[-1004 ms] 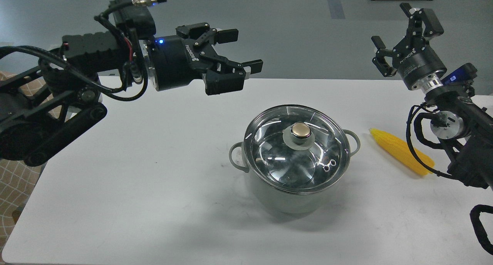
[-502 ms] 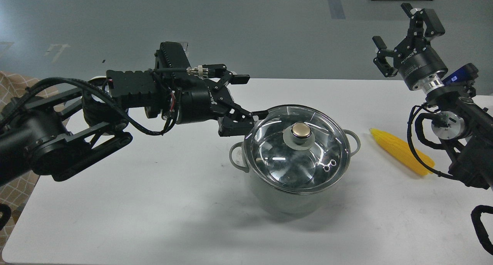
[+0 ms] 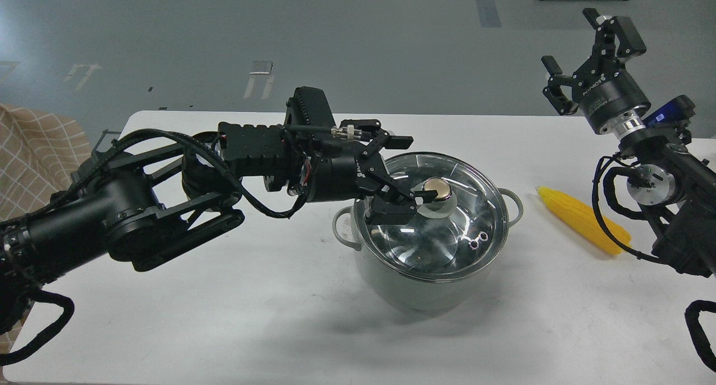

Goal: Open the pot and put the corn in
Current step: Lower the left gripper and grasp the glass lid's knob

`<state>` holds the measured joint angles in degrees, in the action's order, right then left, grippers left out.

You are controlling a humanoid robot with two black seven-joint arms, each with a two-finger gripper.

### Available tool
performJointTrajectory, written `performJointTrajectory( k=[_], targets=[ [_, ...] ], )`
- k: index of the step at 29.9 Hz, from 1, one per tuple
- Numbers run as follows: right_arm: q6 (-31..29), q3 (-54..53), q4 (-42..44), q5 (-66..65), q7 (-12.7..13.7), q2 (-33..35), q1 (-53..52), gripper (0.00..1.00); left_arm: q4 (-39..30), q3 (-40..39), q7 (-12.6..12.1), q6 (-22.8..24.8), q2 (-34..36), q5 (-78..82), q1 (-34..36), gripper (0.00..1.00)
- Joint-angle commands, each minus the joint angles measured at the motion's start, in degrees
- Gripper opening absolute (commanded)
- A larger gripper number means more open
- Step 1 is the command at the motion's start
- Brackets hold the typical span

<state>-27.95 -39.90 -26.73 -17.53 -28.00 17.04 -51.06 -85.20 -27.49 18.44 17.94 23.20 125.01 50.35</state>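
Left hand (image 3: 411, 169) has swung in from the worktop's far-left, fingers now wide just left of the lid knob (image 3: 437, 189); pot (image 3: 430, 262) mid-worktop still lidded. Corn (image 3: 582, 220) near right edge; right hand (image 3: 584, 46) wide, idle.

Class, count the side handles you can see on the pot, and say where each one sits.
2. One handle is on the pot's left side, below the left gripper; the other handle is on its right side, facing the corn.
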Motion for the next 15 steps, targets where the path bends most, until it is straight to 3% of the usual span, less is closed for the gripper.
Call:
performJointTrajectory(
  k=[1, 7, 15],
  targets=[
    [0.0, 0.1, 0.0, -0.1, 0.0, 0.0, 0.0, 1.00, 2.9, 0.1, 0.0, 0.0, -2.3, 0.0, 0.2, 0.95],
    [0.0, 0.1, 0.1, -0.1, 0.0, 0.0, 0.1, 1.00, 4.9, 0.2, -0.2, -0.1, -4.6, 0.0, 0.2, 0.89],
    [-0.1, 0.1, 0.0, 0.0, 0.0, 0.0, 0.8, 1.00, 5.3, 0.2, -0.2, 0.0, -6.2, 0.0, -0.5, 0.88]
  ],
)
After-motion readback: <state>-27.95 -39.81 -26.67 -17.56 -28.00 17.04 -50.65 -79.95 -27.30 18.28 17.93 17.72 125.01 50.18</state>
